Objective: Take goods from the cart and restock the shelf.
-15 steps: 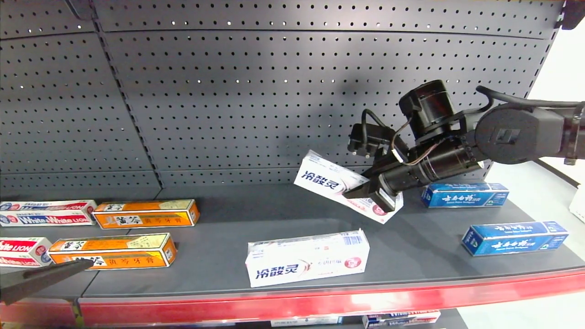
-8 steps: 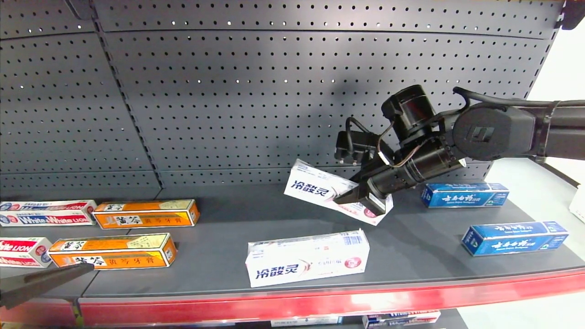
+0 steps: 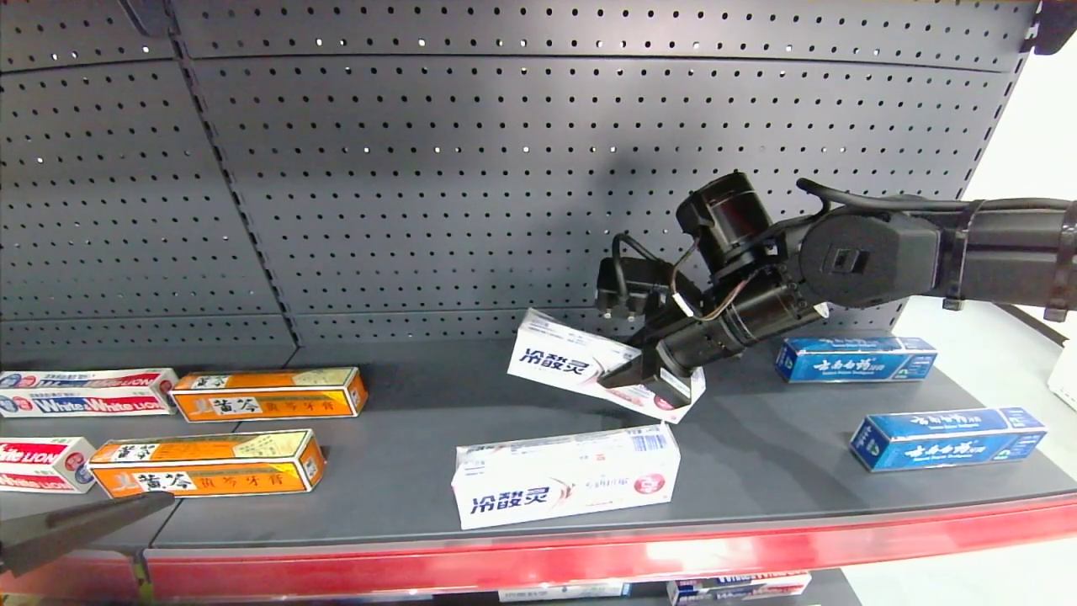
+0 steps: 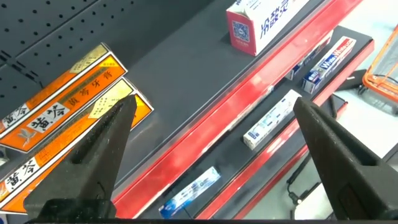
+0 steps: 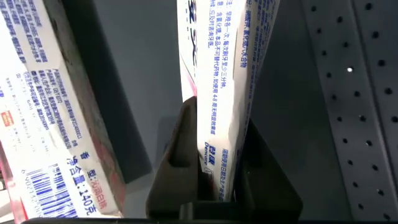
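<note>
Shelf: The grey shelf [image 3: 404,396] with the red front edge is carrying rows of toothpaste boxes. A bare stretch is lying open in the middle, towards the back panel [image 3: 421,210].
Right arm: The right arm [image 3: 867,261] is reaching in from the right, over the middle of the shelf, and is pointing down and leftward.
Front white box: The front white box [image 3: 565,474] is lying flat in the middle, close to the red edge.
Held white box: The held white box [image 3: 559,362] is hanging tilted behind the front white box and apart from it. Its left end is raised towards the back panel and its right end is low. Whether its lowest corner is touching the shelf cannot be told.
Blue boxes: The rear blue box [image 3: 856,358] and the front blue box [image 3: 948,438] are lying flat on the right.
Orange boxes: The rear orange box [image 3: 269,393] and the front orange box [image 3: 206,461] are lying flat on the left.
Right pincer: The right pincer [image 3: 644,383] is clenched on the right end of the held white box, with one finger pressing each broad face.
Left pincer: The left pincer [image 4: 213,102] is released and spread wide, grasping nothing. It is hanging low before the red edge, near the front orange box.
Step in hand: The robot appears to be setting the held white box down, so the placing is under way but not finished.
Next move: It is calling for levelling the box, lowering it flat behind the front white box, then loosening the grip and drawing clear without nudging either box.
</note>
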Available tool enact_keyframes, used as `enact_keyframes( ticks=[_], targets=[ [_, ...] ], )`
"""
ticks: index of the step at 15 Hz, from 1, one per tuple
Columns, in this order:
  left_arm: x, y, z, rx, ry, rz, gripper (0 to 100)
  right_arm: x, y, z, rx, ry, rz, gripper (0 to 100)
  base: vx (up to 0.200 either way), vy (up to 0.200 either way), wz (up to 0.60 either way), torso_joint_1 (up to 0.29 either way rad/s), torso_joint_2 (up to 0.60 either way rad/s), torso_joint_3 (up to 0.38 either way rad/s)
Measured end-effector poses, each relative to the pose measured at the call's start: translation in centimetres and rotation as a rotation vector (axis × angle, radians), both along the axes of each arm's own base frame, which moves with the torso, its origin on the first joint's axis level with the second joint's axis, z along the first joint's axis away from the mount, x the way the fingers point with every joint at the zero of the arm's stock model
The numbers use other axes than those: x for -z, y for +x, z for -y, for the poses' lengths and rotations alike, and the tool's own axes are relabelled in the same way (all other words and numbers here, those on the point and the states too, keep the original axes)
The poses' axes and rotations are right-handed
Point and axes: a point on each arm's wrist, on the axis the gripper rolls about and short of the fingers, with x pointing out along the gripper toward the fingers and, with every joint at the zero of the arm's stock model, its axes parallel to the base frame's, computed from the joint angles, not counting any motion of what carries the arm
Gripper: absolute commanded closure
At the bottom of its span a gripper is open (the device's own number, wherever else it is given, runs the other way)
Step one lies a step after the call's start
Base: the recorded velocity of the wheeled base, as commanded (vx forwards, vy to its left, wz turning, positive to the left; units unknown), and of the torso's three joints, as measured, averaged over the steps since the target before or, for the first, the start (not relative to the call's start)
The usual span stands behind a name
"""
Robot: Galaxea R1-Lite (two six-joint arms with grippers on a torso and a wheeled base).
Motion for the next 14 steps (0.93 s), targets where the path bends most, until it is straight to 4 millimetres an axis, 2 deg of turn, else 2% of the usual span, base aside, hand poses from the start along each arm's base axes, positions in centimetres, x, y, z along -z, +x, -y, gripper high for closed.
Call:
enact_keyframes(
  ticks=[7, 13, 14],
  targets=[
    [0.6, -0.3, -0.1, -0.002, 0.001, -0.011, 0, 0.9, -0.4, -1.5, -0.037, -0.011, -0.016, 100, 0.000, 0.000, 0.00, 0.000, 0.00, 0.000],
    [0.6, -0.4, -0.1, 0.000, 0.000, -0.009, 0, 1.2, -0.4, -1.9, -0.043, -0.016, -0.022, 100, 0.000, 0.000, 0.00, 0.000, 0.00, 0.000],
    [0.6, -0.4, -0.1, 0.000, 0.000, -0.009, 0, 1.2, -0.4, -1.8, -0.042, -0.016, -0.023, 0, 0.000, 0.000, 0.00, 0.000, 0.00, 0.000]
  ],
)
